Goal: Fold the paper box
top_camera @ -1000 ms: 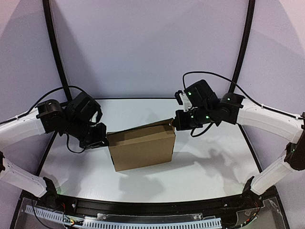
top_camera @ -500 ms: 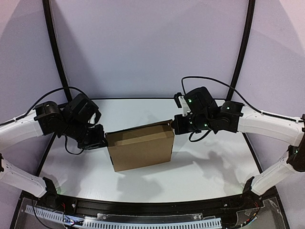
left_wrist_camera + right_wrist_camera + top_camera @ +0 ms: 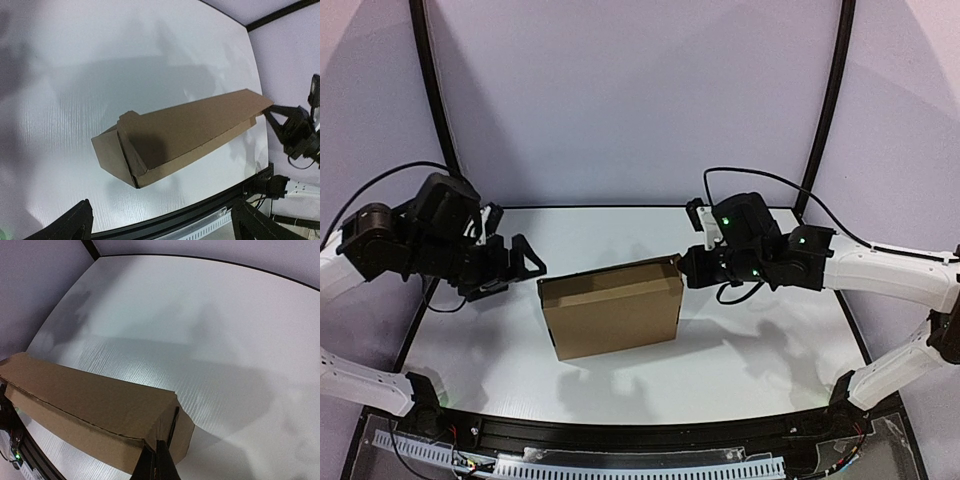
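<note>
White table (image 3: pixel 760 340) holds the paper box (image 3: pixel 612 305), standing upright and not yet fully closed, at its centre. The left gripper (image 3: pixel 515 268), jaws spread wide, sits just beside the box's left end. The right gripper (image 3: pixel 687 265), jaws closed, meets its right rear corner.

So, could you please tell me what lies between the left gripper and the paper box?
Only bare white table lies between the open left gripper and the paper box, clearest in the left wrist view.
</note>
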Motion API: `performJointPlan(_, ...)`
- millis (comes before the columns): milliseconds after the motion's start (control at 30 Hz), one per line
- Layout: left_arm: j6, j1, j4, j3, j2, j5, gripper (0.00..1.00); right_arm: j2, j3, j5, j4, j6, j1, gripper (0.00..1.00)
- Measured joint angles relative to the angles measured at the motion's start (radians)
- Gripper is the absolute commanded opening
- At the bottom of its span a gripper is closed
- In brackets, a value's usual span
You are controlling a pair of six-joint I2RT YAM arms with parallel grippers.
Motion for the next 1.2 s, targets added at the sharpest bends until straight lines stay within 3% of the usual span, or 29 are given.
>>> performJointPlan(300,-0.069,0.014,0.018,0.026,0.077,-0.159,0.98,-0.026,-0.064,0.0,0.088,-0.037,0.007,0.0)
performJointPlan(467,-0.122,0.049,0.082,-0.06,0.122,-0.17,0.8,-0.025,-0.067,0.008,0.1,-0.058,0.021,0.0)
performJointPlan(767,-0.213,0.07,0.212,-0.208,0.035,-0.143,0.46,-0.024,-0.08,0.01,0.117,-0.067,0.03,0.0)
performJointPlan(1133,-0.243,0.08,0.351,-0.274,0.035,-0.059,0.31,-0.021,-0.08,0.009,0.117,-0.092,0.03,0.0)
performJointPlan(1200,-0.248,0.082,0.369,-0.285,0.032,-0.057,0.26,-0.018,-0.075,0.009,0.109,-0.104,0.03,0.05)
